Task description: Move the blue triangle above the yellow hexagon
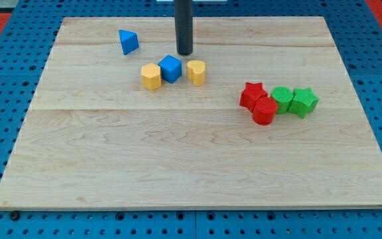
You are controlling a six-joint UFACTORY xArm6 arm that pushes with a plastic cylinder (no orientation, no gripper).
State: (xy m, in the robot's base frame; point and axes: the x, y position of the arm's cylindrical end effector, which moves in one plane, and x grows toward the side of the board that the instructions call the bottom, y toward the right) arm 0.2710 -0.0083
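Pale wooden board (178,159) lies on a blue pegboard (5,86), and my tip (185,52) stands toward the far side, just beyond the blue cube (170,68) and apart from it; I carry only this rod, so there are no jaws to be apart or together. The blue triangle (128,41) sits far left of my tip, beyond the yellow hexagon (151,76), which touches the cube's left side, with a second yellow block (196,72) on its right. Well off to the right cluster a red star (251,94), a red block (265,111), a green block (282,99) and a green star (304,101).

No readable text, labels or numbers anywhere.
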